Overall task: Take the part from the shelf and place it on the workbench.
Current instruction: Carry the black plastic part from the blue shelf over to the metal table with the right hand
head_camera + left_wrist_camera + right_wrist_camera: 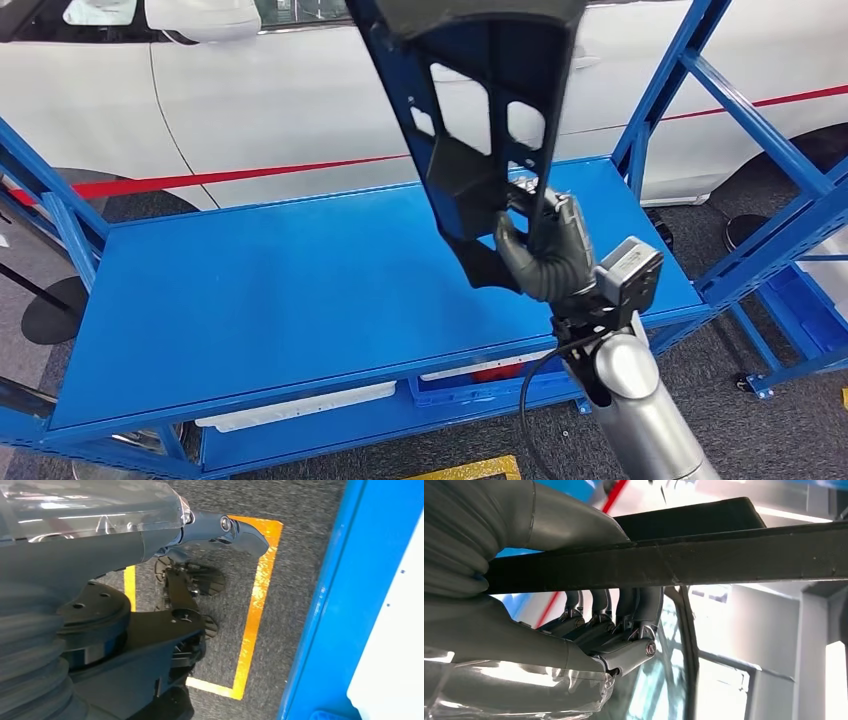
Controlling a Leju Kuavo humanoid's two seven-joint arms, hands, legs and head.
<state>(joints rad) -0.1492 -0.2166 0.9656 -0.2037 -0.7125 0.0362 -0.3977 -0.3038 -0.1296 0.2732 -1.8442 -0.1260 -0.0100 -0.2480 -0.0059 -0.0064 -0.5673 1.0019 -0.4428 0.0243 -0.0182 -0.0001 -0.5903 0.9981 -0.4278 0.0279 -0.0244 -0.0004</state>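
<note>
While the right hand is clamping its fingers around the lower end of the black part, that part is rising toward twelve o'clock, tilted, above the blue workbench at about three o'clock of its top. A white car is standing behind. Hanging over carpet with yellow floor tape, the left hand is gripping nothing; its fingers are apart.
</note>
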